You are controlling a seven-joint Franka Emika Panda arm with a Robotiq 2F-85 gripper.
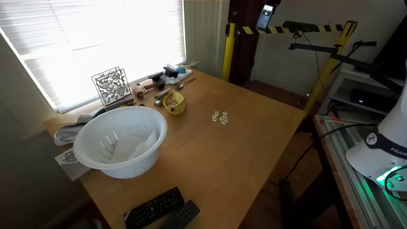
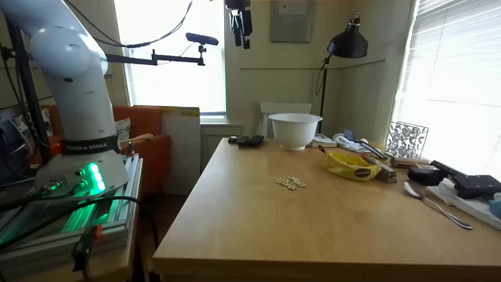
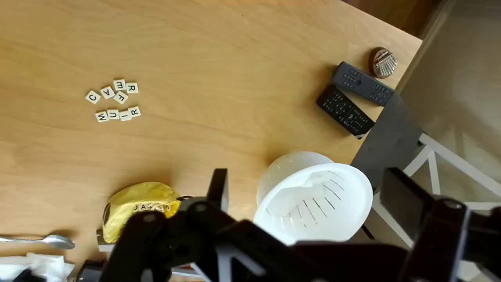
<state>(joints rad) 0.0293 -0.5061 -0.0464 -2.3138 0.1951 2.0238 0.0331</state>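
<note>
My gripper (image 3: 310,192) is open and empty in the wrist view, its dark fingers wide apart. It hangs high above the table, also seen in an exterior view (image 2: 240,33). A white slotted bowl (image 3: 336,219) shows between the fingers, well below and not touched. It stands on the table in both exterior views (image 1: 130,171) (image 2: 294,131), with white paper or cloth (image 1: 127,148) inside. Small white letter tiles (image 3: 113,114) lie flat in two rows, also in both exterior views (image 1: 224,118) (image 2: 290,182). A yellow pouch (image 3: 135,192) (image 1: 178,109) (image 2: 348,166) holds more tiles.
Two black remotes (image 3: 344,111) (image 3: 364,84) and a small thumb piano (image 3: 383,63) lie near a table corner. A spoon (image 2: 434,207), black items (image 2: 475,186) on white cloth, and a metal openwork stand (image 1: 113,86) line the window side. A lamp (image 2: 348,41) stands behind.
</note>
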